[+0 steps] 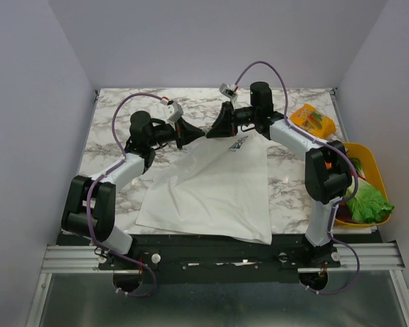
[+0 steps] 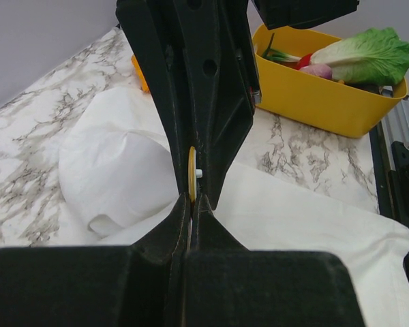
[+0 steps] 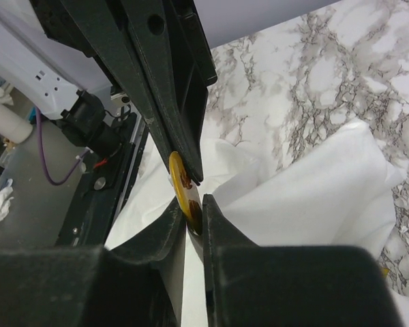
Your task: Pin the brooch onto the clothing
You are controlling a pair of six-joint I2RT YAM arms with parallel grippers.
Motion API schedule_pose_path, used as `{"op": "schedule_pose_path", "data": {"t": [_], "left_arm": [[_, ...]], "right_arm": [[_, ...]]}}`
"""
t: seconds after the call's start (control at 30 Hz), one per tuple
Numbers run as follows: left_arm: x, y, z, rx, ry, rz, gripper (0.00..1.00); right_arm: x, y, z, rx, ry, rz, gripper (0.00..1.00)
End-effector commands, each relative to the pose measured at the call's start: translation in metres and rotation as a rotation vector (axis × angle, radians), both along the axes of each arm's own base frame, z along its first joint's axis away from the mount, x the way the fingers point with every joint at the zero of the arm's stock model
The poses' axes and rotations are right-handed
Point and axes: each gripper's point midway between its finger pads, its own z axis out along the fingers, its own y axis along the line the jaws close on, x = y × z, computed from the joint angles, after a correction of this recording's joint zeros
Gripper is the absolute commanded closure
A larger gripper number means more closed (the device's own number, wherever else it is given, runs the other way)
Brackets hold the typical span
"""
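The brooch is a thin gold-yellow disc seen edge-on, and it shows its brown-marked face in the right wrist view. Both grippers meet tip to tip over the shirt's collar area and pinch the disc from opposite sides. My left gripper is shut on its lower edge, with the right gripper's fingers reaching in from above. My right gripper is shut on the disc too. In the top view the left gripper and the right gripper hide the brooch. The white T-shirt lies flat, its blue emblem beside the right gripper.
A yellow bin holding lettuce stands at the right edge and also shows in the left wrist view. An orange snack packet lies at the back right. The shirt's left sleeve is bunched up.
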Motion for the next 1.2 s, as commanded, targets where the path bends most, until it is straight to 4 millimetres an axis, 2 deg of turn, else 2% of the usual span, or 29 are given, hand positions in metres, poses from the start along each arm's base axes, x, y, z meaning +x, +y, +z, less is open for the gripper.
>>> {"op": "schedule_pose_path", "data": {"t": [0.0, 0.13, 0.17, 0.43, 0.5, 0.57, 0.6, 0.67, 0.93, 1.17], "left_arm": [[-0.009, -0.003, 0.013, -0.011, -0.048, -0.039, 1.00], [-0.009, -0.003, 0.011, -0.006, -0.042, -0.036, 1.00], [-0.010, -0.003, 0.012, -0.005, -0.044, -0.036, 1.00], [-0.009, 0.000, 0.011, -0.009, -0.044, 0.001, 1.00], [-0.009, 0.001, 0.012, -0.020, -0.048, 0.015, 1.00], [-0.008, 0.003, 0.010, -0.024, -0.044, 0.039, 1.00], [-0.009, 0.004, 0.010, -0.024, -0.047, 0.047, 1.00], [-0.010, 0.005, 0.006, -0.023, -0.042, 0.060, 1.00], [-0.011, 0.009, 0.007, -0.042, -0.041, 0.099, 1.00], [-0.010, 0.010, 0.007, -0.053, -0.050, 0.103, 1.00]], "right_arm": [[0.010, 0.006, -0.002, -0.015, 0.020, -0.036, 0.85], [0.016, 0.007, -0.002, -0.025, 0.032, -0.067, 0.93], [0.018, 0.007, -0.003, -0.028, 0.043, -0.077, 0.99], [0.022, 0.007, -0.003, -0.023, 0.055, -0.130, 0.99], [0.024, 0.007, 0.003, -0.001, 0.040, -0.150, 0.99], [0.023, 0.006, 0.007, 0.016, 0.029, -0.164, 0.97], [0.026, 0.006, 0.007, 0.017, 0.028, -0.182, 0.89], [0.026, 0.006, 0.009, 0.031, 0.018, -0.192, 0.83], [0.027, 0.005, 0.013, 0.059, 0.019, -0.220, 0.81], [0.025, 0.002, 0.019, 0.082, -0.011, -0.240, 0.75]]}}
